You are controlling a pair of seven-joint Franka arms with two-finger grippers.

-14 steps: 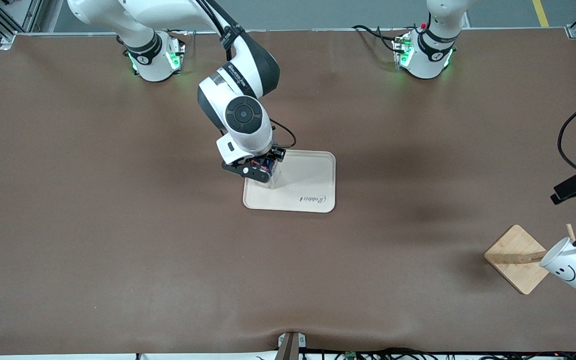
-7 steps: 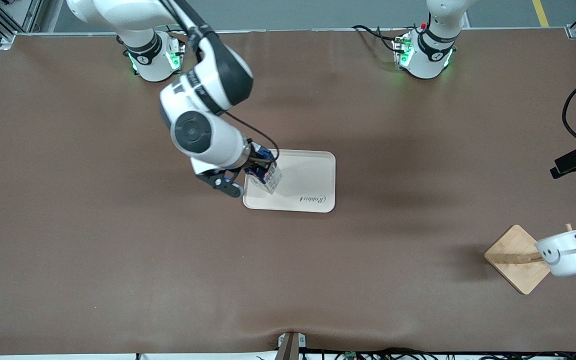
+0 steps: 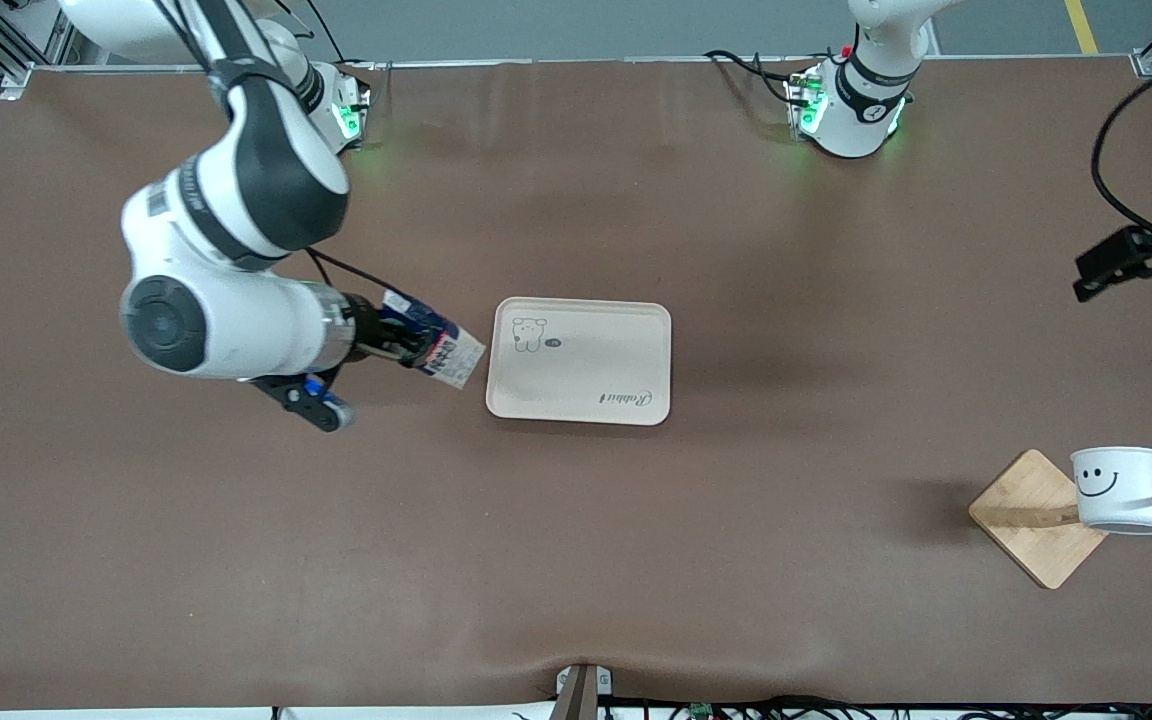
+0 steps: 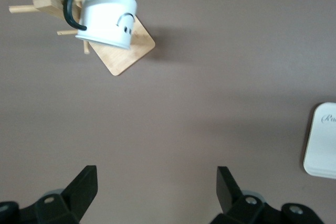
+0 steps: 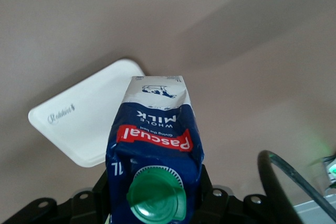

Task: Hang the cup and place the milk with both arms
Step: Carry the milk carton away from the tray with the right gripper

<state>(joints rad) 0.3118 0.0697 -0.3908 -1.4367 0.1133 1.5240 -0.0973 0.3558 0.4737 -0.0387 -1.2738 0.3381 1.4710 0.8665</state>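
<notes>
The milk (image 3: 439,347), blue-topped with a red band, is held tilted in the air by my right gripper (image 3: 398,343), over the bare table beside the cream tray (image 3: 626,345), toward the right arm's end. In the right wrist view the milk (image 5: 156,129) with its green cap sits between the shut fingers. The cup (image 3: 1119,488) hangs by its black handle on a peg of the wooden rack (image 3: 1028,522). My left gripper (image 3: 1131,262) is open and empty, up in the air over the table's left-arm end. The left wrist view shows the cup (image 4: 107,17) on the rack.
The tray holds nothing; it has a small bear print and lettering. It also shows in the right wrist view (image 5: 79,121) and in the left wrist view (image 4: 321,140). A black cable loops above the left gripper. The rack stands near the table's edge.
My right arm has swung off the tray toward its own end, carrying the milk with it and tilting it. The cup has swung level on its peg. The left gripper has drawn away from the rack.
</notes>
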